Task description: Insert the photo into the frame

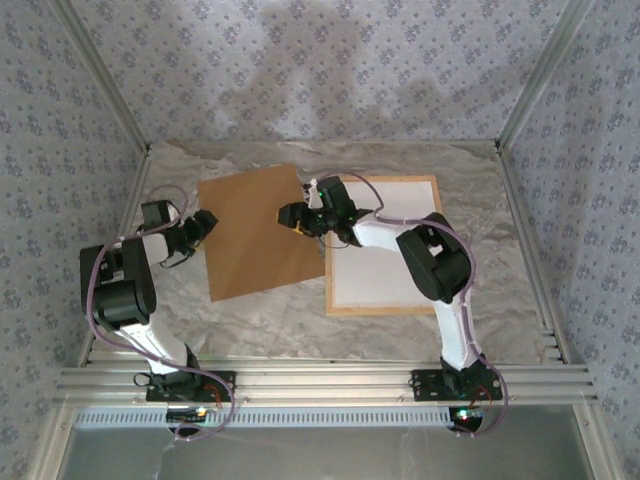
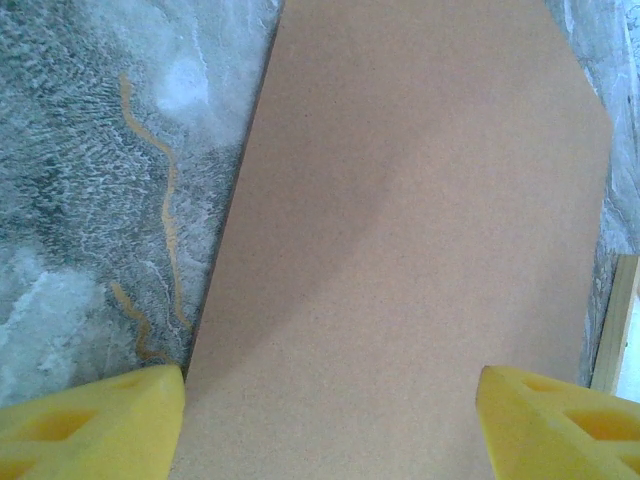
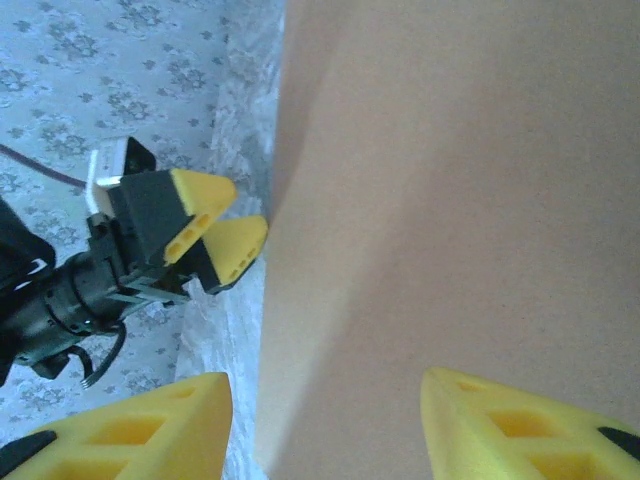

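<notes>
The frame (image 1: 380, 311), light tan wood, lies flat at the right of the table with a white sheet (image 1: 385, 270) filling it; one of its rails (image 2: 618, 320) shows in the left wrist view. The photo is hidden. A plain brown backing board (image 1: 258, 232) lies tilted left of the frame. My left gripper (image 1: 205, 225) stands open at the board's left edge, the board (image 2: 400, 200) stretching away beyond its fingers. My right gripper (image 1: 293, 213) is open over the board's right edge, its yellow fingertips (image 3: 480, 420) apart above the board (image 3: 450, 180).
The table is covered in crinkled silvery-grey marbled sheet (image 1: 420, 165). Aluminium posts and patterned walls enclose it. In the right wrist view my left gripper (image 3: 215, 225) faces me across the board. My right arm (image 1: 430, 262) lies over the frame.
</notes>
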